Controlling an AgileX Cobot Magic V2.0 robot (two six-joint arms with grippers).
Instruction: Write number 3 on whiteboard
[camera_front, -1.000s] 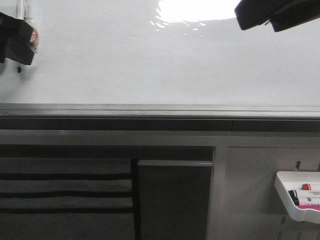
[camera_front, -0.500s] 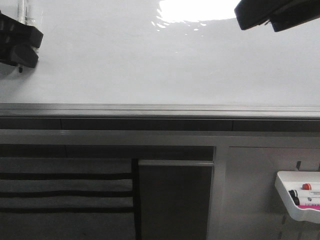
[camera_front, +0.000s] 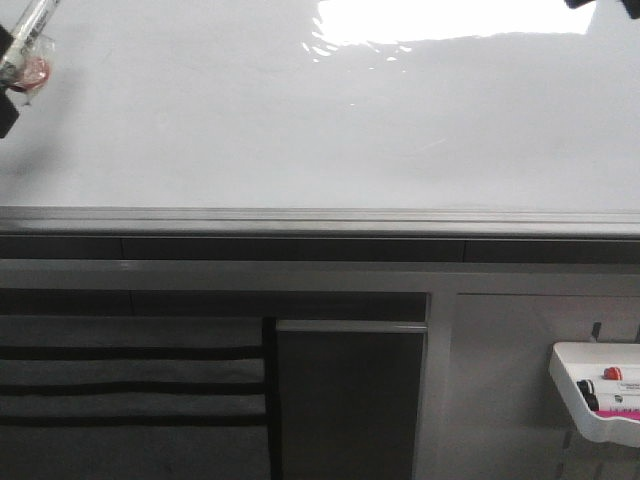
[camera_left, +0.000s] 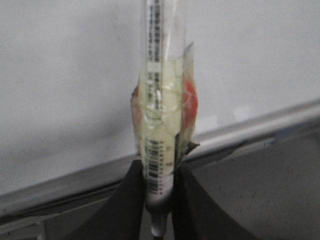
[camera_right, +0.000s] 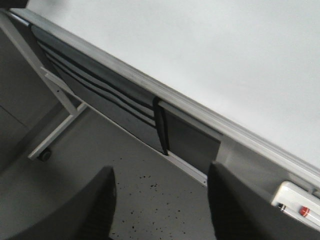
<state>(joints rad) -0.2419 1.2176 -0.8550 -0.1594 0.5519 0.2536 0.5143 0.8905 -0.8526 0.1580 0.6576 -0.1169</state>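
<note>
1. Gripping the marker, left gripper is clamped on its barrel; whiteboard lies ahead, no 3 visible yet.
2. Right gripper open, empty.
3. Bring tip square to board, light pressure.

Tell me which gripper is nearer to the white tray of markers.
Right. In its wrist view the open right gripper hangs close to the tray; the left gripper, clamping a marker, is at the whiteboard's opposite end.
</note>
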